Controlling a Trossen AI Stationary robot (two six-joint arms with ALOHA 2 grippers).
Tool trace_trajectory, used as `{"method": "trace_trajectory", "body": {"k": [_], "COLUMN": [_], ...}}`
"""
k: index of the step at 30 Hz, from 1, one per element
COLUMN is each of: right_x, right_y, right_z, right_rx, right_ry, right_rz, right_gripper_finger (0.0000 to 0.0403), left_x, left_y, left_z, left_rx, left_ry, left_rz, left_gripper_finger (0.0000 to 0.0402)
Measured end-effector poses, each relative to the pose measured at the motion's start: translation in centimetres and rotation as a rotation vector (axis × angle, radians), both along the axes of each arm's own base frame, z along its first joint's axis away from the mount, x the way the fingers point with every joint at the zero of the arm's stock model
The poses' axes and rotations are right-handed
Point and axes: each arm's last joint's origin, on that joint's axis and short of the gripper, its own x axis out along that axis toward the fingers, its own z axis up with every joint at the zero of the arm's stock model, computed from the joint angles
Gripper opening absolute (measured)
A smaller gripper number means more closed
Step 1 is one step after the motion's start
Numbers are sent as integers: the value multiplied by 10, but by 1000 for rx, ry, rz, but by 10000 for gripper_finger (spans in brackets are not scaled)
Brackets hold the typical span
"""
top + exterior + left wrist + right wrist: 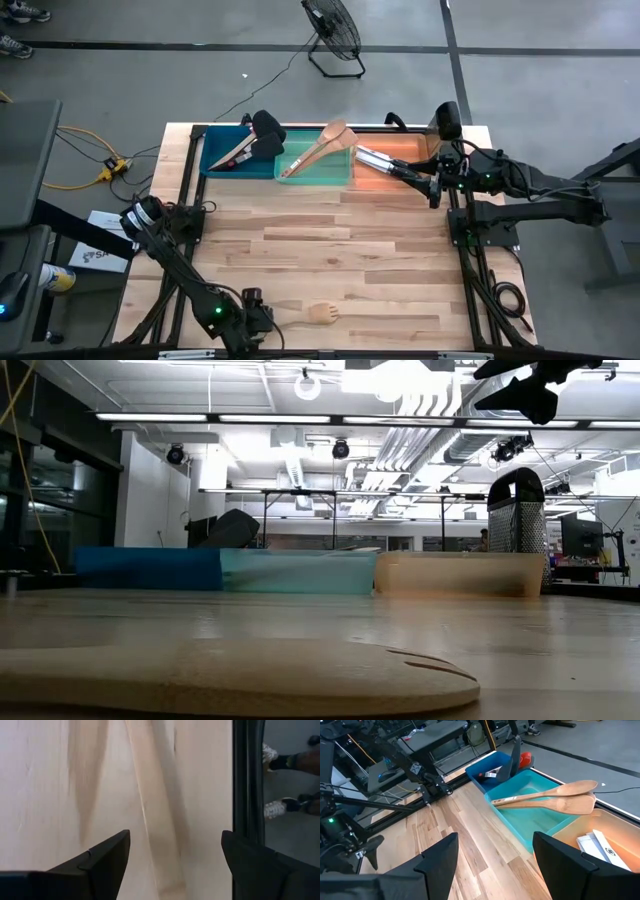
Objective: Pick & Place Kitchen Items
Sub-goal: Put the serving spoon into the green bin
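Both hands, left (262,318) and right (434,190), fingers apart; one wooden fork (322,313), two spoons (318,145).

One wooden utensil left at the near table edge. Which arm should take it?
Left. The left gripper hangs open at the near edge, right beside the wooden utensil. The right gripper is open too, but it is across the table at the orange bin.

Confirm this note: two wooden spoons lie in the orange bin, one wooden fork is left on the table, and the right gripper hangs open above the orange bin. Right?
One thing is off: the two wooden spoons lie in the green bin, not the orange bin, as the high view shows. The wooden fork on the table and the open right gripper above the orange bin stand as written.
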Motion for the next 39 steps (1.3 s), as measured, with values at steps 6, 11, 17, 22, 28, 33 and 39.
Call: {"method": "trace_trajectory", "body": {"k": [6,11,17,22,28,33,39], "right_x": [0,0,0,0,0,0,0], "right_y": [0,0,0,0,0,0,0], "right_z": [0,0,0,0,0,0,0], "right_rx": [0,0,0,0,0,0,0], "right_ry": [0,-1,-1,-1,-1,-1,-1], "right_rz": [0,0,0,0,0,0,0], "right_gripper_finger": [248,248,248,248,248,248,248], "left_x": [-4,-4,-3,-3,-4,-4,-1], "left_y": [5,6,2,4,5,4,4], "left_z": [-3,-4,-18,-19,-22,-33,-41], "left_rx": [45,35,31,44,92,118,121], "left_ry": [51,65,111,109,123,159,179], "left_rz": [34,66,81,135,89,44,33], "left_gripper_finger": [308,308,308,307,262,202,139]}}
